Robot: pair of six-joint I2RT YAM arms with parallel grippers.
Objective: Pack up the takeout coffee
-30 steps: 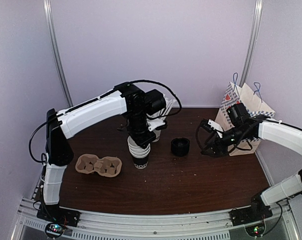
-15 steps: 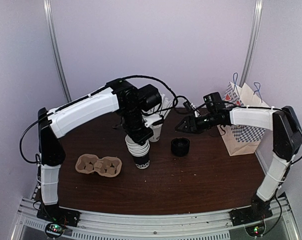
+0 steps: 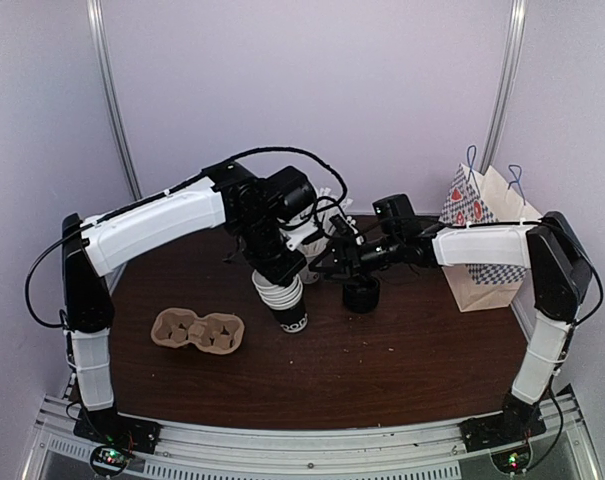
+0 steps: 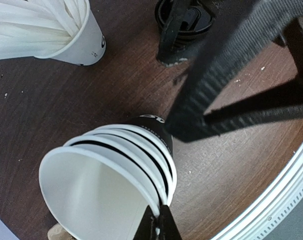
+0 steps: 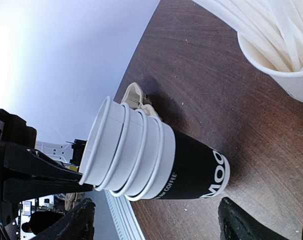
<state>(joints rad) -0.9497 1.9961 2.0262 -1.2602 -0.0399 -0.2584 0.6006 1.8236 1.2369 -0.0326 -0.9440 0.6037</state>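
A pile of black cup lids is seen on the worktop, just to the near right of the right end effector. The jaws of that end effector are spread wide, hold nothing, and are pointed left at the tilted cup stack. This stack is gripped at its rim by the closed left end effector, so the right arm is judged the nearer to the lids. Compared with the earlier frame, the right end effector is found further left, past the lids, and the stack is leaned over more.
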